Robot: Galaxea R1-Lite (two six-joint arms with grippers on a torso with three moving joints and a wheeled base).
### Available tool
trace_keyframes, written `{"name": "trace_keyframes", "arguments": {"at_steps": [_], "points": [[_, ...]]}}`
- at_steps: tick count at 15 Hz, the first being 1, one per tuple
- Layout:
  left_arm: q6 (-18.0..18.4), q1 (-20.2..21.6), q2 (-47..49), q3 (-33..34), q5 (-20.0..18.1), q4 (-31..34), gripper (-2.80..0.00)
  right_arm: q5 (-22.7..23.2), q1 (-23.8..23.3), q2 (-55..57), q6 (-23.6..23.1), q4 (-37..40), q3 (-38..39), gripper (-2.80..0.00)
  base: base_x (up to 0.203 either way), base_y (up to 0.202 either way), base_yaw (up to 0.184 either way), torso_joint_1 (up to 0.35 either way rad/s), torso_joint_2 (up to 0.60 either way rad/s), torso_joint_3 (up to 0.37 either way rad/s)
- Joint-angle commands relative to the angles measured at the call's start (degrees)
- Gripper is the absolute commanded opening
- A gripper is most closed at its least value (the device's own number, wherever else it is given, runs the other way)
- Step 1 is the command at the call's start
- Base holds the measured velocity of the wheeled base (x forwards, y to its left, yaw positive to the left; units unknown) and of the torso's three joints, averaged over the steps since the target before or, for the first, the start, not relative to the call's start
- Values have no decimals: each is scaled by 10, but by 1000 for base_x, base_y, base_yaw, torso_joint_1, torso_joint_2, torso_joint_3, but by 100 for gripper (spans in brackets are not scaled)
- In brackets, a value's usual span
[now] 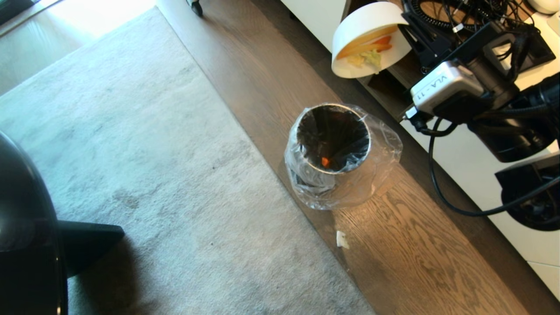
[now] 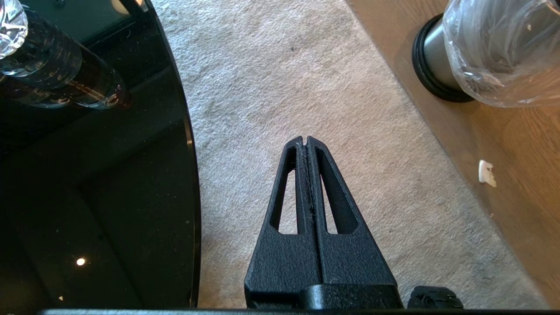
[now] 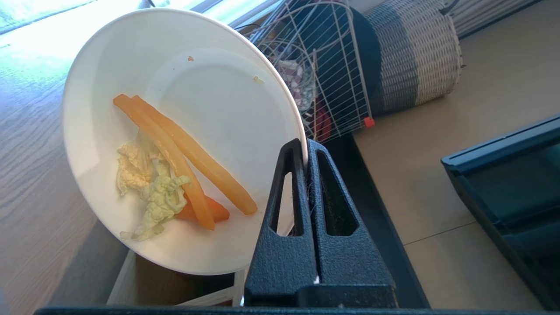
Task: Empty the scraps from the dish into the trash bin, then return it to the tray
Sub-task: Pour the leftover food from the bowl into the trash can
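My right gripper [image 1: 404, 19] is shut on the rim of the dish [image 1: 363, 26], a white bowl held in the air and tipped on its side, beyond the trash bin [image 1: 369, 135]. The scraps [image 1: 367, 50], orange sticks and pale green pieces, lie against the bowl's lower wall. In the right wrist view the gripper [image 3: 306, 146] pinches the dish's [image 3: 218, 87] rim, with the scraps [image 3: 175, 175] inside. The bin stands on the wood floor in a clear bag, an orange bit [image 1: 325, 162] at its bottom. The tray is out of view. My left gripper [image 2: 306, 141] hangs shut over the carpet.
A glossy black round table [image 2: 87, 197] with a bottle [image 2: 52, 65] stands at the left. A white cabinet [image 1: 481, 153] with cables runs along the right. A small white scrap [image 1: 342, 239] lies on the floor near the bin. Grey carpet [image 1: 131, 153] covers the left.
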Motion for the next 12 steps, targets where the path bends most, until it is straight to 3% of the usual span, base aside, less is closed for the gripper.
{"name": "trace_keyframes", "arguments": {"at_steps": [1,12], "points": [[-1,0,0,0,0,0,-280,1,1,-14,-4,-26,-2,-280,0,0,0,0,0,0],[0,0,0,0,0,0,-280,0,51,-20,1,-26,-67,-280,0,0,0,0,0,0]]}}
